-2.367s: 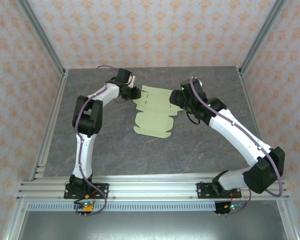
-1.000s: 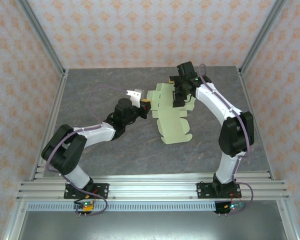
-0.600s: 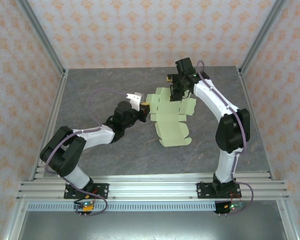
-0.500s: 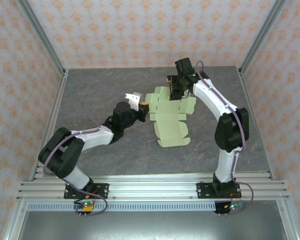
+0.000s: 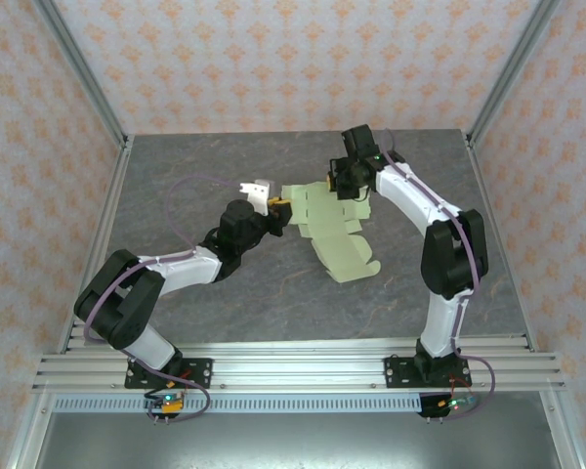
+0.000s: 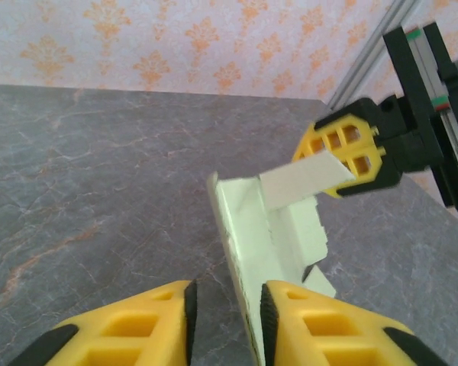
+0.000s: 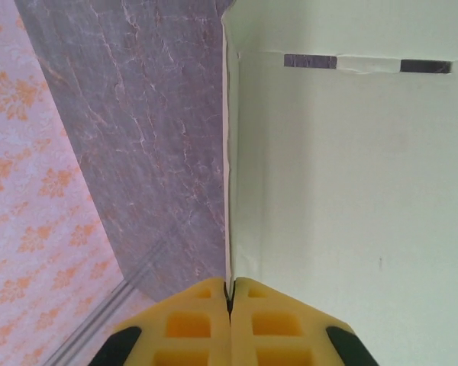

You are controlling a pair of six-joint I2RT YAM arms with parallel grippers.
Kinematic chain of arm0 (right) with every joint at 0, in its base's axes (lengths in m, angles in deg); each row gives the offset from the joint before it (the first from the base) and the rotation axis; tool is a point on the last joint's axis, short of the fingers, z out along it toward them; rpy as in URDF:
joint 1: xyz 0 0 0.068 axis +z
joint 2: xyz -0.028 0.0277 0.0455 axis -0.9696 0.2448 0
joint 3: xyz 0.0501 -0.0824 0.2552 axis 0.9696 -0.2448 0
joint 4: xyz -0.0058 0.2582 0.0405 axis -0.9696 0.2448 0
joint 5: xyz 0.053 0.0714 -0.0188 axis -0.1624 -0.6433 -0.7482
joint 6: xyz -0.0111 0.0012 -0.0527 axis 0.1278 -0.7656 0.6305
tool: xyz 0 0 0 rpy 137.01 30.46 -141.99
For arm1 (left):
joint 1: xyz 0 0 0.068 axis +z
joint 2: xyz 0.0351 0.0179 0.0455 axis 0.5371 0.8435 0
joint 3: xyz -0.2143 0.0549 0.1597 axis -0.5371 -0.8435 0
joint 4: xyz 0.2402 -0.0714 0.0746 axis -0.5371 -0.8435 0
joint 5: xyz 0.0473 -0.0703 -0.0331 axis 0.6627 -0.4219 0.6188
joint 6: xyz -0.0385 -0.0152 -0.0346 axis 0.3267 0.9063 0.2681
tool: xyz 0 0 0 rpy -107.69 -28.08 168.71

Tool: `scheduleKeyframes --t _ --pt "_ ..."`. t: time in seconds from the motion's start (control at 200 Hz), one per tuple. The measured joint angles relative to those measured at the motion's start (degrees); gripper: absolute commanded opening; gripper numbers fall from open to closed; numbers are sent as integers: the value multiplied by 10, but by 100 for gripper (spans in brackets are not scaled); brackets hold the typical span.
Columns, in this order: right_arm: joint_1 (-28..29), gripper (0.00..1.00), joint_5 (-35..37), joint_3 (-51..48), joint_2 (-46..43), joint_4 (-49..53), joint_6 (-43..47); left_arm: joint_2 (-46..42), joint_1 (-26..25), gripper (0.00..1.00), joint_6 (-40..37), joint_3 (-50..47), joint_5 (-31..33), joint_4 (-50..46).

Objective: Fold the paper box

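Observation:
The paper box (image 5: 330, 227) is a pale green die-cut sheet, partly folded, near the middle of the grey table. My right gripper (image 5: 344, 188) is at its far edge, shut on a thin upright flap (image 7: 227, 191); the flat panel (image 7: 351, 198) spreads to the right. My left gripper (image 5: 279, 203) is at the sheet's left edge. In the left wrist view its jaws (image 6: 227, 313) stand apart with the sheet's raised edge (image 6: 240, 229) between them, close to the right finger. The right gripper's yellow fingers (image 6: 349, 149) hold a flap beyond it.
Grey marbled tabletop (image 5: 176, 176) stretches left of and in front of the sheet. Aluminium posts and patterned walls close in the sides and back. A rail (image 5: 293, 369) with both arm bases runs along the near edge.
My right gripper has shut on the far flap. My left gripper is only starting to open. The sheet's near end swung slightly right.

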Motion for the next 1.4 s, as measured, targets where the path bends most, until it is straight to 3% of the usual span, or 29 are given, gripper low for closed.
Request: scheduleKeyframes --t 0.37,0.43,0.471,0.686,0.816,1.001,1.161,1.402 --pt "6 0 17 -202 -80 -236 51 -23 21 58 47 -23 0 -31" --pt "6 0 17 -227 -88 -274 65 -37 27 76 49 -36 0 -36" --pt "6 0 17 -242 -93 -300 75 -48 29 79 55 -45 5 -42" --pt "6 0 -3 -332 -113 -482 115 -82 36 77 41 -61 53 -98" --pt "6 0 -20 -362 -113 -568 137 -87 36 77 14 -86 66 -71" --pt "6 0 -43 -386 -88 -704 150 -60 35 75 -34 -91 29 -54" --pt "6 0 -52 -406 -50 -748 152 -14 24 74 -83 -88 -18 -30" --pt "6 0 -52 -415 -40 -764 158 44 10 70 -140 -67 -22 -30"
